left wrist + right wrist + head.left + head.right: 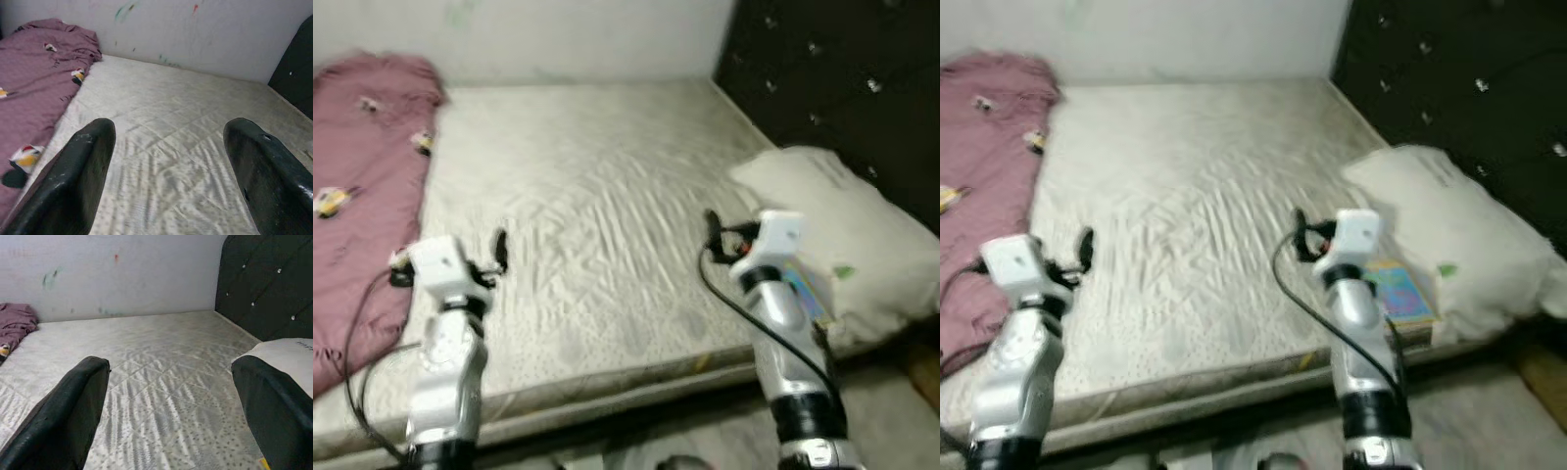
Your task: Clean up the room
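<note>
Your left end effector [499, 250] and right end effector [713, 233] both hover wide open and empty over the bed [597, 206]. The maroon blanket [357, 186] lies just outboard of the left one, its long axis running away toward the wall, so your left arm is nearer.

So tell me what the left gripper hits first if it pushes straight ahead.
Probably nothing soon: the left gripper is open over the bare mattress, with the pink blanket off to one side. Beyond lies the marked wall, though depth is unclear.

Crumpled maroon blanket [362, 186] on mattress [597, 235]
</note>
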`<state>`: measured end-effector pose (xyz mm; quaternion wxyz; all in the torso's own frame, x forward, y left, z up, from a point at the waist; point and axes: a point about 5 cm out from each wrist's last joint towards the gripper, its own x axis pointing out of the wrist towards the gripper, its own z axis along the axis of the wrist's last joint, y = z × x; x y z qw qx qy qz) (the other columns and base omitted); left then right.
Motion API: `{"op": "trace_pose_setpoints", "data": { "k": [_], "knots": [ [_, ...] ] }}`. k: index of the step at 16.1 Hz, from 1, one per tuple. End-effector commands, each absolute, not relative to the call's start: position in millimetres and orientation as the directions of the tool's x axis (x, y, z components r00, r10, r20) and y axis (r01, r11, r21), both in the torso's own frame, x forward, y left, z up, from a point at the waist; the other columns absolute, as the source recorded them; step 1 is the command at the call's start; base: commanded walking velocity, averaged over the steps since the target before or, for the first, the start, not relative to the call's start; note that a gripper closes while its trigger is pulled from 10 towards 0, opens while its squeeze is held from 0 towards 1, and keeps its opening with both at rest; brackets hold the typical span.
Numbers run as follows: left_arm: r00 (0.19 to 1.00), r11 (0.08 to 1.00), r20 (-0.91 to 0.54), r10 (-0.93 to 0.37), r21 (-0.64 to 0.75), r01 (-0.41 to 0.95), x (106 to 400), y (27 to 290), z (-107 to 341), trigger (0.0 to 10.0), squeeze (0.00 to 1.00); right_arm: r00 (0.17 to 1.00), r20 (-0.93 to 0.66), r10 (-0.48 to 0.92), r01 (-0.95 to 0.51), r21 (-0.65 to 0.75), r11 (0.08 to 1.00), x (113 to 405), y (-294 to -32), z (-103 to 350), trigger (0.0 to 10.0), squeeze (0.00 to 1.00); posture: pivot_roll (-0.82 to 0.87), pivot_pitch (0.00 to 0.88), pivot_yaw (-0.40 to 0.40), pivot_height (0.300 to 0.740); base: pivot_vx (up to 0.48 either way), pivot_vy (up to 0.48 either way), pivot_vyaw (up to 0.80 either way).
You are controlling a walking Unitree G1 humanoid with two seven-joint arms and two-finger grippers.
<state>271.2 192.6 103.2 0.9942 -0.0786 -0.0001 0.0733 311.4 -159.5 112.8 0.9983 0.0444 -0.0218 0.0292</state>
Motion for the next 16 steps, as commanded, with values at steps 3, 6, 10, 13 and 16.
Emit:
{"op": "trace_pose_setpoints", "data": {
  "k": [3,6,10,13,16],
  "knots": [
    [0.992,0.978,-0.006,0.122,-0.169,-0.122,272.7,185.1,105.1,10.0,0.00,0.998,0.055,0.040,-0.044,0.081,0.996,313.6,-167.3,116.7,10.0,0.00,0.06,0.000,-0.033,0.740,0.000,0.450,0.00],
    [0.992,0.978,-0.006,0.122,-0.169,-0.121,273.0,185.4,105.0,10.0,0.00,0.998,0.056,0.043,-0.047,0.079,0.996,314.2,-166.7,116.9,10.0,0.00,0.06,0.000,-0.035,0.740,0.000,0.447,0.00],
    [0.991,0.978,0.000,0.136,-0.160,-0.134,272.8,185.6,104.8,10.0,0.00,0.996,0.064,0.057,-0.061,0.061,0.996,315.3,-165.8,118.6,10.0,0.00,0.06,0.000,-0.040,0.740,0.000,0.446,0.00],
    [0.990,0.979,0.002,0.139,-0.154,-0.137,272.1,185.9,104.3,10.0,0.00,0.996,0.067,0.062,-0.065,0.053,0.996,315.3,-164.8,119.0,10.0,0.00,0.06,0.000,-0.039,0.740,0.000,0.446,0.20],
    [0.990,0.978,0.004,0.142,-0.154,-0.140,271.4,186.2,104.2,10.0,0.00,0.996,0.067,0.061,-0.064,0.053,0.997,315.1,-165.2,119.1,10.0,0.00,0.06,0.000,-0.040,0.740,0.000,0.440,0.60]
  ]
}}
